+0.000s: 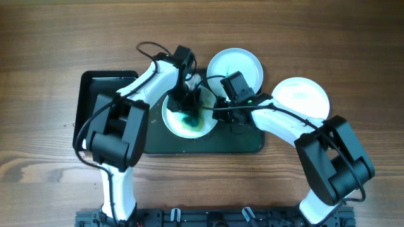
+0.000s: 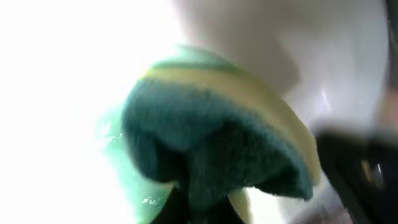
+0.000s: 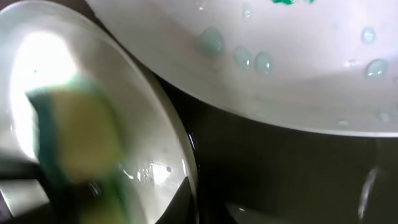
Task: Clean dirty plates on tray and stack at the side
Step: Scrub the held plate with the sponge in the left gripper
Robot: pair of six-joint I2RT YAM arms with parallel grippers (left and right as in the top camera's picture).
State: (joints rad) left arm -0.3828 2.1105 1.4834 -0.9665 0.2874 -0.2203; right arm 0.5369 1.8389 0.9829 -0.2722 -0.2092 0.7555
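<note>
A white plate (image 1: 180, 128) smeared with teal lies on the dark tray (image 1: 246, 142). My left gripper (image 1: 188, 104) is shut on a green and yellow sponge (image 2: 217, 143) and presses it onto that plate (image 2: 50, 93). My right gripper (image 1: 218, 112) is shut on the plate's right rim (image 3: 180, 162), with the blurred sponge (image 3: 81, 143) beyond. A pale blue plate (image 1: 235, 66) lies at the tray's far edge and shows wet drops in the right wrist view (image 3: 298, 74). A third, white plate (image 1: 303, 98) lies on the wood tabletop (image 1: 353, 50) to the right.
A smaller black tray (image 1: 95, 94) lies to the left, partly under my left arm. Both arms cross over the middle of the dark tray. Brown wood tabletop surrounds the trays.
</note>
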